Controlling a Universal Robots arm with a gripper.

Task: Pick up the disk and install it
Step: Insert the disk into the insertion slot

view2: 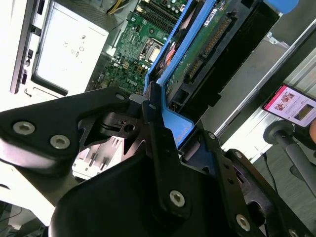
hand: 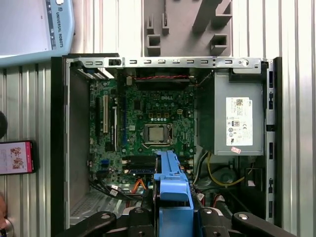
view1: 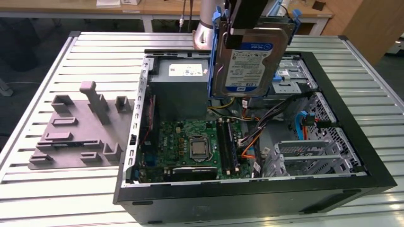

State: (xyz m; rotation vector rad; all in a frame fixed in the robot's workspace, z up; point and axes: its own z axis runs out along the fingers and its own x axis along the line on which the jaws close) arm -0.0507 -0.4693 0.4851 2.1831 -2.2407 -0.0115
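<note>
Our arm (view1: 203,28) reaches down from above
We point our gripper (view1: 251,34) downward, its fingers (view2: 157,136) clamped on the disk (view1: 247,66).

**Lighting and Image Condition**

Illumination is even and diffuse, with no hard shadows. In the exterior view the slatted table (view1: 82,52) reflects brightly, and the case (view1: 341,118) interior beneath the disk (view1: 246,61) lies in soft shade. In the second wrist view the grey metal box (view2: 69,49) is washed out to near white, while the gripper (view2: 160,111) reads near-black. The first wrist view is evenly exposed.
</note>
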